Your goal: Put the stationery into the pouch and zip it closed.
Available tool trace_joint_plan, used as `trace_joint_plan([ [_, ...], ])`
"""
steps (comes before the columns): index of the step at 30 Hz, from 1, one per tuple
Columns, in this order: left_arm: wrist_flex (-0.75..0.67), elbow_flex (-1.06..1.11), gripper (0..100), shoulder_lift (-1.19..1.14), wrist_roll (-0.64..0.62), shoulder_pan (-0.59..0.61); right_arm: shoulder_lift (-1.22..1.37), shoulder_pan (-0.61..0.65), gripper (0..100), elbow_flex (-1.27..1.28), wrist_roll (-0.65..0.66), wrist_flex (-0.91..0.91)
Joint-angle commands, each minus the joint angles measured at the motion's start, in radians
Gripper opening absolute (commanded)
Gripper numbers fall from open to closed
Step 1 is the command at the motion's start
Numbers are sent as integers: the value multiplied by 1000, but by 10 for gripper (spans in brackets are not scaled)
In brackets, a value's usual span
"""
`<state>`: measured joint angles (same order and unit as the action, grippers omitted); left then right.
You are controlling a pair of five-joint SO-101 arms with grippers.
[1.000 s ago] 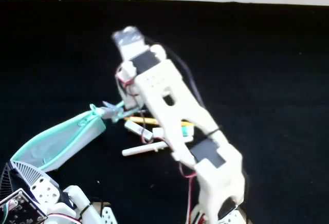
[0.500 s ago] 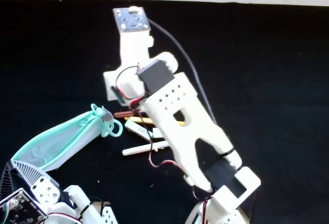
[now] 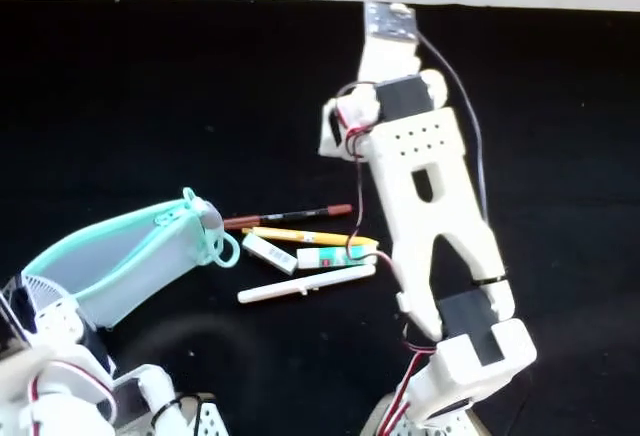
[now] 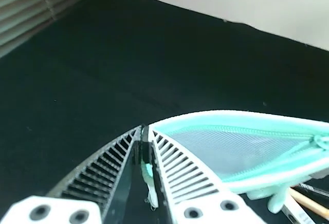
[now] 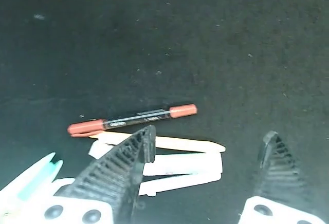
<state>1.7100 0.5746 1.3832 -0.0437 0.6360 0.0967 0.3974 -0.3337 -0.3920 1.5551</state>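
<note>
The teal mesh pouch lies slanted at the left, its zip pull loop pointing at the stationery. My left gripper is shut on the pouch's near end, at the table's near left corner. A red-capped marker, a yellow pencil, a white pen and two small white pieces lie in a bunch beside the pull. My right gripper hangs open above the marker and pencil, holding nothing, just past the bunch in the high view.
The table is covered by a black cloth with a pale wall strip behind it. The right arm's white body stretches over the table's right half. Open cloth lies at the far left and far right.
My right gripper left the pouch's zip pull, rose and swung right, now open above the pens. The pouch's gripped end and the left arm shifted slightly.
</note>
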Motion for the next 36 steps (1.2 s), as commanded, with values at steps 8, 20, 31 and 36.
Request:
trace_joint_plan([
  [8, 54, 45, 91, -174, 158, -35, -50, -18, 317, 1, 12, -16],
  [20, 55, 101, 162, -177, 348, 30, -47, -18, 317, 5, 12, -38],
  [31, 54, 104, 18, -176, 479, 22, -47, -13, 317, 5, 12, -38],
  [36, 49, 39, 7, -174, 477, 21, -47, -13, 317, 5, 9, -38],
])
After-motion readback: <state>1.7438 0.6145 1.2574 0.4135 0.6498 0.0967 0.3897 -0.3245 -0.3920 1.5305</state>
